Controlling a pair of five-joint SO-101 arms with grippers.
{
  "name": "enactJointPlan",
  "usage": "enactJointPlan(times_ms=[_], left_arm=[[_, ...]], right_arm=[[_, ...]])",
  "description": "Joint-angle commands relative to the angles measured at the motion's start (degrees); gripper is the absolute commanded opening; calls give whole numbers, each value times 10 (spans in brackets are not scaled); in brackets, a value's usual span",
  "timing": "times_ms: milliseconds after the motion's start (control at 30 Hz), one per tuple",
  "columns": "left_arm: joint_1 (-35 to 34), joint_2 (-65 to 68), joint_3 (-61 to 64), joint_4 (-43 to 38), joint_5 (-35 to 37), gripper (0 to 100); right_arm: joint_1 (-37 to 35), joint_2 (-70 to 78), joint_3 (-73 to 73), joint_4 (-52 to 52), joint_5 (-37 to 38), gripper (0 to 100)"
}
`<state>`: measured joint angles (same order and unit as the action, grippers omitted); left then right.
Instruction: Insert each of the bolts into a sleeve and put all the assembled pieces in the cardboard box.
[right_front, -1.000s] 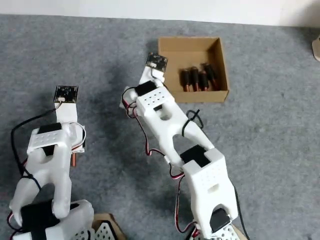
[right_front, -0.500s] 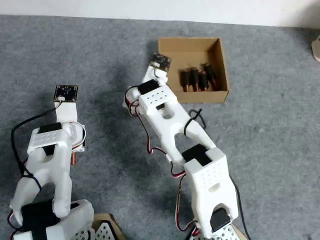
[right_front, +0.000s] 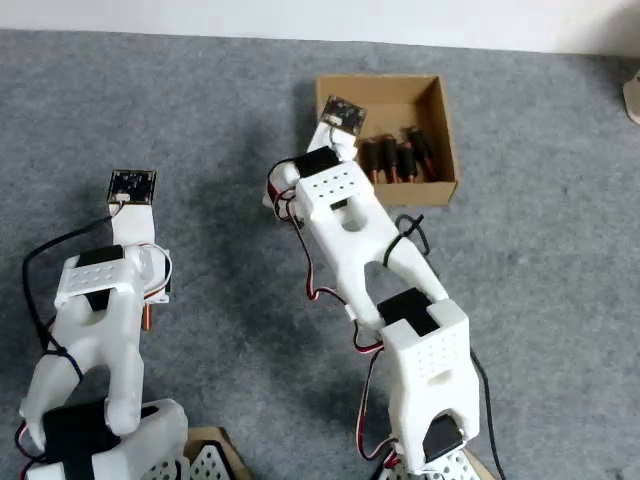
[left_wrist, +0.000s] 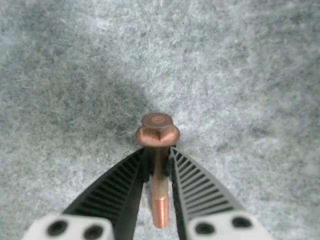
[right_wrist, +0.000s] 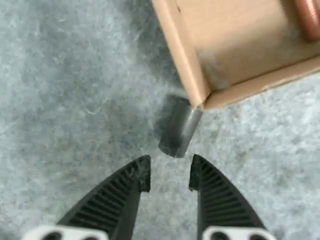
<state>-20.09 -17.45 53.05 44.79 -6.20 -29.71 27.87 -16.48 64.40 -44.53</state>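
A copper bolt (left_wrist: 158, 150) is clamped between the black fingers of my left gripper (left_wrist: 158, 162), its hex head pointing away from the wrist over the grey carpet. In the high view this arm (right_front: 100, 300) stands at the left, a bit of the bolt (right_front: 147, 318) showing below it. My right gripper (right_wrist: 169, 175) is open just short of a dark sleeve (right_wrist: 180, 127) that lies on the carpet against the near corner of the cardboard box (right_wrist: 190, 65). The box (right_front: 440, 130) holds several assembled pieces (right_front: 395, 157).
The right arm (right_front: 350, 220) stretches from the front of the table to the box's left front corner. Grey carpet covers the table, with free room at the right and between the arms. A pale object (right_front: 632, 97) sits at the right edge.
The right arm has swung to the right, closer to the box's front left corner. The left arm has kept still with its bolt.
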Motion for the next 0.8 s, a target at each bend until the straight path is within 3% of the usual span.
enactJointPlan(times_ms=[0, 500, 767], left_arm=[[0, -23, -1, -11, 2, 5], [0, -23, -1, -11, 2, 5], [-1, -23, -1, -10, 2, 5]], right_arm=[[8, -42, -15, -36, 9, 134], [48, -42, 35, -47, 5, 134], [36, -44, 144, -166, 4, 134]])
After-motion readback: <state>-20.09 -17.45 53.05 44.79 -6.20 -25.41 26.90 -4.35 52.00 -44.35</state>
